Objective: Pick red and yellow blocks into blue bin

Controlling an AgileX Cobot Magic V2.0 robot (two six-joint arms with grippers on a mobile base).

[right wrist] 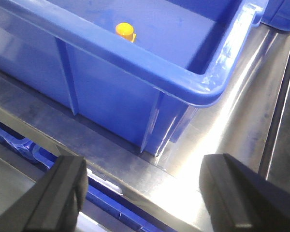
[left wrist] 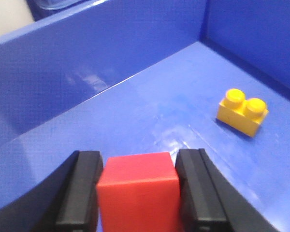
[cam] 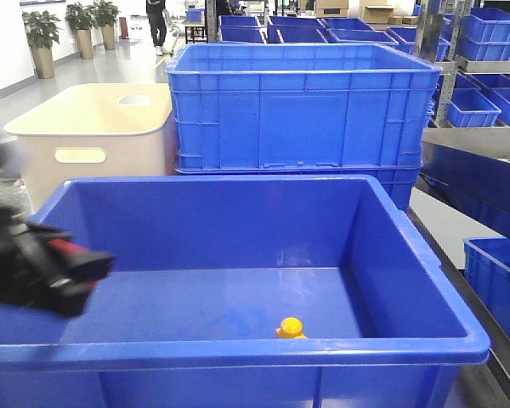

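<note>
Ahead of the left gripper [left wrist: 139, 193], the blue bin [left wrist: 135, 111] floor lies bare, its walls rising beyond and to the right. The yellow brick [left wrist: 242, 112] sits ahead-right, well apart (the only thing standing on the floor). The red cube [left wrist: 137, 191] fills the gap between the jaws. The right gripper [right wrist: 140, 193] hangs outside the bin's corner, over the steel surface [right wrist: 217, 140].

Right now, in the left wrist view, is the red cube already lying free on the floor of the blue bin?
No, the red cube sits clamped between the left gripper's black jaws above the blue bin floor, while only the yellow brick lies there.
</note>
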